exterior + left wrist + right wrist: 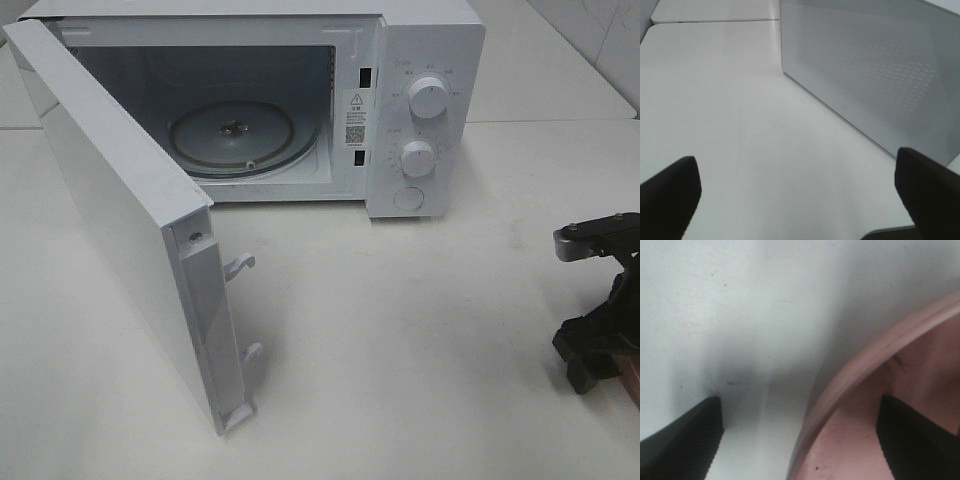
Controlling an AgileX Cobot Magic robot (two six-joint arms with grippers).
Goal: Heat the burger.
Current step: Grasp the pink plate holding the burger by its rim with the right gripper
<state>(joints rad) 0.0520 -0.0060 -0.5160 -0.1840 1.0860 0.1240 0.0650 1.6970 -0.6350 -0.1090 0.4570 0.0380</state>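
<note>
- Left gripper (800, 200) jaws wide apart, nothing between them, hanging over bare table (740, 125) beside the microwave door (875, 70).
- Right gripper (800, 405) jaws apart too, straddling the pink plate (890, 347) rim: one finger outside over the table, one inside over the plate. No contact visible, not clamped.
- Burger: not in any view. Likely on that plate, past the frame edge; can't confirm.
- Progress, my read: early. Microwave (425, 60) door is swung fully open and the glass turntable (245, 140) is bare. Left to do: grip plate, load it, shut door, set knobs (428, 97).
- View gaps: only the right wrist shows the rim between the fingers. Overhead cuts the right gripper at the frame edge, with a sliver of plate. Only overhead shows the cavity; left wrist sees just the door's outer face.
</note>
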